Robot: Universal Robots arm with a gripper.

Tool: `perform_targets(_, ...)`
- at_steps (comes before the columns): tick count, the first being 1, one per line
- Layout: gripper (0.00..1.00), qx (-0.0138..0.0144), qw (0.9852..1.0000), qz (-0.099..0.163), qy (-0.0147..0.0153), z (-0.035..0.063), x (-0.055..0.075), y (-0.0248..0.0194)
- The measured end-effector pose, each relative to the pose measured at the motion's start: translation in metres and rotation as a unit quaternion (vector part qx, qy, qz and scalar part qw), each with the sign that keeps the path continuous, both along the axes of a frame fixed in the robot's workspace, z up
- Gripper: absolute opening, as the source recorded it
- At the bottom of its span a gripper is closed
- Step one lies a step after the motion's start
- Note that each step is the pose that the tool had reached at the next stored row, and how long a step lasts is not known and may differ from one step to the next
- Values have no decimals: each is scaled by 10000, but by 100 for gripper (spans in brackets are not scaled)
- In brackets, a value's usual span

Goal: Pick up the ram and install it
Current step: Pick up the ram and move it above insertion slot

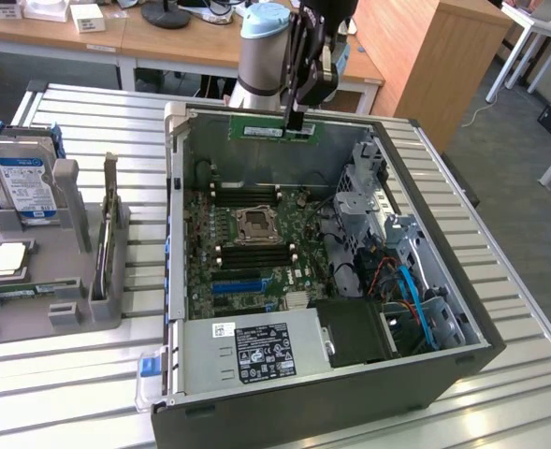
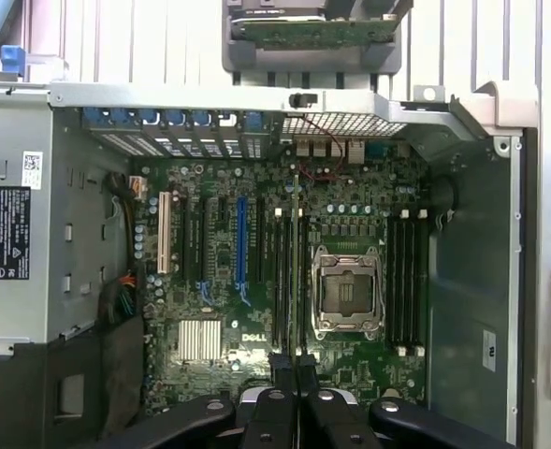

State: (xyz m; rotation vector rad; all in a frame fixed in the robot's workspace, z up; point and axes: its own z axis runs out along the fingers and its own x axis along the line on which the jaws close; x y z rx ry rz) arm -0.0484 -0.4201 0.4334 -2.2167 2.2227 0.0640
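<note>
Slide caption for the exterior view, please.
The arm's hand holds the ram over the motherboard of the open computer case.

The arm [image 1: 261, 51] stood upright, its pale blue-capped joint near the top of the exterior view. The black hand [image 1: 297, 117] hung beside that joint and pointed straight down. Its two fingers [image 2: 281, 372] were drawn close together, pinching the ram [image 1: 268, 129] by its upper edge near the end on the exterior view's right. The stick hung level below the fingertips.
</note>
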Motion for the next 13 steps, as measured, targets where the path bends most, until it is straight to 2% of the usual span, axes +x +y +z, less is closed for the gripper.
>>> perform_targets(13, 12, 1, 10000, 0, 0, -218, 0, 0)
